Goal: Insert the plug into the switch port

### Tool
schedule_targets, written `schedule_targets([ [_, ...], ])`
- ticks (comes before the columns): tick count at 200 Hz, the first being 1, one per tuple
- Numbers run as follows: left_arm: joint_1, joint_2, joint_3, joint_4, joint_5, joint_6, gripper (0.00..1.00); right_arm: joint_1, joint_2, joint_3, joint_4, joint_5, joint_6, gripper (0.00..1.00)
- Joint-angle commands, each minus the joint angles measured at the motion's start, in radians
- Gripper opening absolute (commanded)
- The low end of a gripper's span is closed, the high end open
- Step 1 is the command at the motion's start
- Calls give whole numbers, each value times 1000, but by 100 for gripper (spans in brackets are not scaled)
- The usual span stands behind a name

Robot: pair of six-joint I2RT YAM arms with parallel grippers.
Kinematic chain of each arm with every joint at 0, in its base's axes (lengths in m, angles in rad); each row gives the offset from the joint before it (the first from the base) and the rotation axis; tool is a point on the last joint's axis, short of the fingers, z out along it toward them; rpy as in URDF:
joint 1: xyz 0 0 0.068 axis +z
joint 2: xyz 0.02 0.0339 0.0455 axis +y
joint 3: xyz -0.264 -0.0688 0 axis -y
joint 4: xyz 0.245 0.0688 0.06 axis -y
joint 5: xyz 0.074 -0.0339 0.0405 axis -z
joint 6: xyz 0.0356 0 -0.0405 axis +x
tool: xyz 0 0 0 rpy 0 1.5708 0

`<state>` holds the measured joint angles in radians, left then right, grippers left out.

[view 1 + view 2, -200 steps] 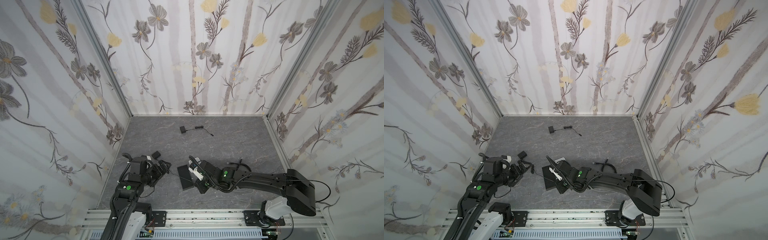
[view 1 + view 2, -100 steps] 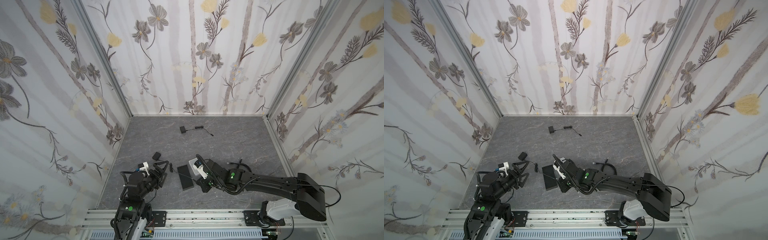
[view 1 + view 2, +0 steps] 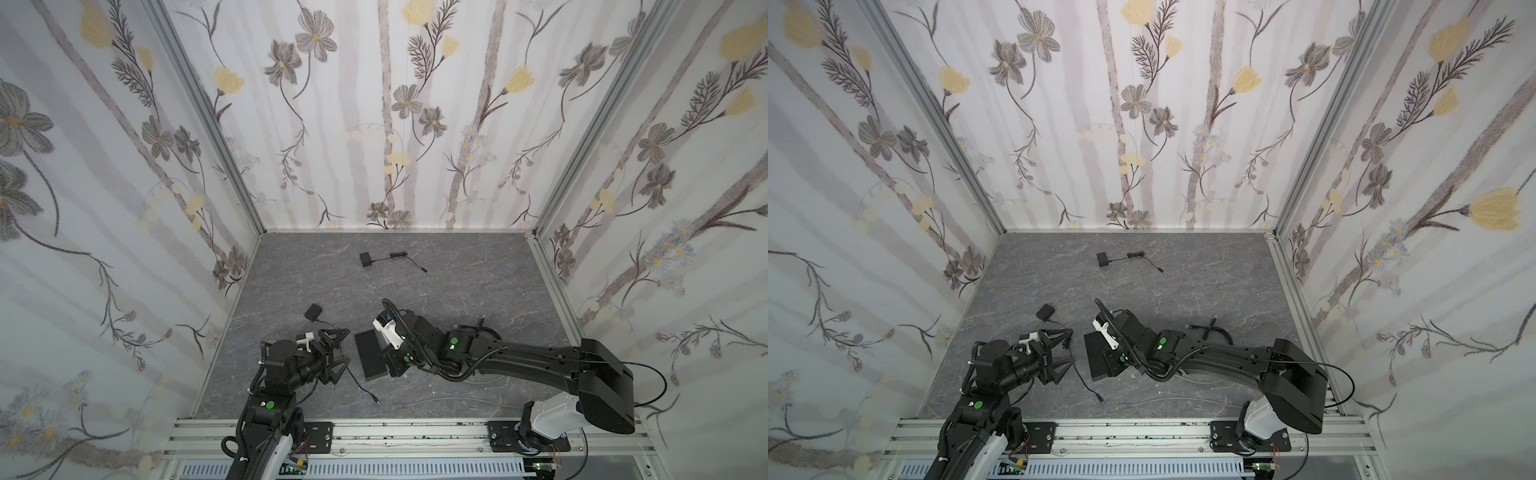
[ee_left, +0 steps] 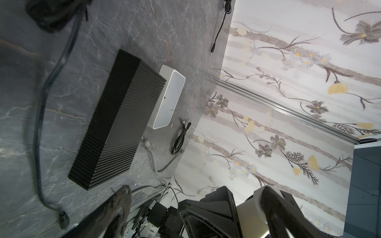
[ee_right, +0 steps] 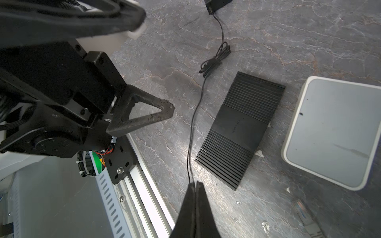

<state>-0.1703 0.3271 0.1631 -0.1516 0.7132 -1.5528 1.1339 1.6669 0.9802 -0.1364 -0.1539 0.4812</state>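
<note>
The flat white box (image 5: 334,131) with a pale grey top lies on the grey floor beside a black ribbed box (image 5: 239,131). The left wrist view shows the white box (image 4: 170,99) too; its switch port does not show in any view. In both top views my right arm covers it. A small black plug (image 3: 376,402) on a thin cable lies loose near the front rail. My right gripper (image 5: 194,183) is shut with nothing seen between its fingers, and the cable runs behind its tips. My left gripper (image 3: 345,349) stands wide open and empty, left of the black box.
The plug's cable leads to a black adapter (image 3: 312,311). A second adapter (image 3: 365,259) with its own cable lies near the back wall. A grey cable with a clear connector (image 4: 147,144) and a coiled black cable (image 4: 179,140) lie by the white box. Walls close three sides.
My left arm has folded back toward its base, with its gripper still open. My right arm has shifted slightly over the black box and stayed shut.
</note>
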Motion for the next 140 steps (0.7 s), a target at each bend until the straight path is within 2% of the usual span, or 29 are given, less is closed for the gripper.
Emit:
schedule_targets([
  [1,-16,39,16,76,46,-20,99,1,30,37,40,-30,3,0],
  [12,-21,69,37,46,49,20,100,1,40,51,29,-26,-4,0],
  [27,-21,109,92,-78,40,126,100,1,51,60,15,-25,-18,0],
  [39,-22,141,156,-222,2,229,100,7,63,58,-2,-17,-35,14],
  [53,-21,189,245,-365,-56,350,100,26,83,50,-37,21,-57,22],
  [76,-21,298,376,-535,-140,479,100,80,95,13,-55,75,-72,26],
  [103,-13,411,499,-713,-282,555,100,118,87,-40,-25,91,-36,27],
  [118,11,437,508,-704,-273,573,100,134,84,-58,-10,97,-16,27],
  [140,85,462,442,-588,-120,574,100,161,93,-58,-13,122,-3,27],
])
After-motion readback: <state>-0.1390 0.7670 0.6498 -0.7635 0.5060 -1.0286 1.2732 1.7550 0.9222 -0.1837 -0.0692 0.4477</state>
